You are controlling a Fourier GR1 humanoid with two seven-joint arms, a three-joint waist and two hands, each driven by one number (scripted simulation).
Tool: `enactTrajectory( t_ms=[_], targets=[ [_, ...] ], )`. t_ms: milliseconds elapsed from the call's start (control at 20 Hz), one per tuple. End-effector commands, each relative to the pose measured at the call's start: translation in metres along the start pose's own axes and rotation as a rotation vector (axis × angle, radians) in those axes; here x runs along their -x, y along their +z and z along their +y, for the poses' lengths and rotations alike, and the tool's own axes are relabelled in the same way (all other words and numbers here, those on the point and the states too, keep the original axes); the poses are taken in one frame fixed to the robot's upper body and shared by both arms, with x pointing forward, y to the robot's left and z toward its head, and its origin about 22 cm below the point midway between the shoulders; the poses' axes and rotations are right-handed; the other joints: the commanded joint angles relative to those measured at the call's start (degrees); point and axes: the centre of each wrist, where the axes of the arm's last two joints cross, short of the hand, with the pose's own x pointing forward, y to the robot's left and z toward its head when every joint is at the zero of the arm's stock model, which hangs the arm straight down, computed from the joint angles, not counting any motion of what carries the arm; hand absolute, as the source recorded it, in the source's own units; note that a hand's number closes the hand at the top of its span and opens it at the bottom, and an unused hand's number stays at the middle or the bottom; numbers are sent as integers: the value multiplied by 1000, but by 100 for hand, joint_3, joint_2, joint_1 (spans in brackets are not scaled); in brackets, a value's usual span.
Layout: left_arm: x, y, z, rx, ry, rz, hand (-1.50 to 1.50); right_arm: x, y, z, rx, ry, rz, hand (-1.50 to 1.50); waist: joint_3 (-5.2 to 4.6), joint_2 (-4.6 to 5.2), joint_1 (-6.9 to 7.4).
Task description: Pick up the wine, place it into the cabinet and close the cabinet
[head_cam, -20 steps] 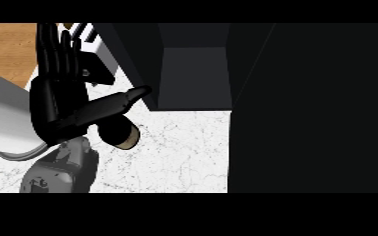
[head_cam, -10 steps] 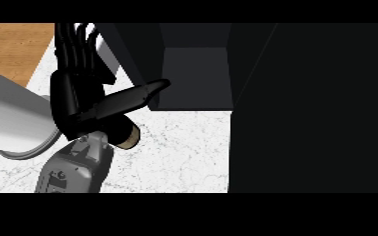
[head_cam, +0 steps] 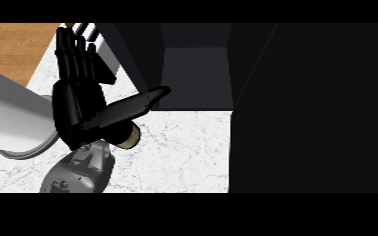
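My left hand (head_cam: 76, 107) stands at the left over the white marble counter (head_cam: 177, 155), fingers straight and pointing away, thumb stretched right toward the cabinet. Under the palm's lower edge peeks a dark round thing with a tan end (head_cam: 130, 139), apparently the wine bottle, mostly hidden by the hand. The fingers are not curled round it. The dark cabinet (head_cam: 196, 75) is open straight ahead, with nothing visible inside. A large black panel (head_cam: 303, 110), seemingly its door, fills the right side. The right hand does not show.
A pale grey round vessel (head_cam: 18, 125) lies at the left edge beside my hand. A white slatted object (head_cam: 100, 50) sits behind the fingers, with a wooden surface (head_cam: 26, 45) at the top left. Marble counter stretches between my forearm (head_cam: 77, 172) and the black panel.
The left hand has shifted right toward the cabinet, its thumb now reaching the cabinet's front edge. About as much of the forearm shows. The tan-ended thing has stayed in place.
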Motion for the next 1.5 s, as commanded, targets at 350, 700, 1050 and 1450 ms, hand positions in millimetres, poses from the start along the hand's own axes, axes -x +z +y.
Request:
enactTrajectory(
  t_ms=[350,700,1050,1450],
  targets=[
    [-6,26,31,-77,-49,38,-150,-13,7,5,1,-5,-3,-150,0,-6,16],
    [20,31,55,-89,-86,64,-150,-6,-7,-2,-14,15,6,-150,-2,3,16],
    [33,33,69,-120,-117,98,-150,-25,-12,0,-1,7,-3,-150,-2,3,15],
    [64,64,111,-145,-120,132,-150,-2,-5,11,-9,-16,11,-150,-2,0,22]
  ],
)
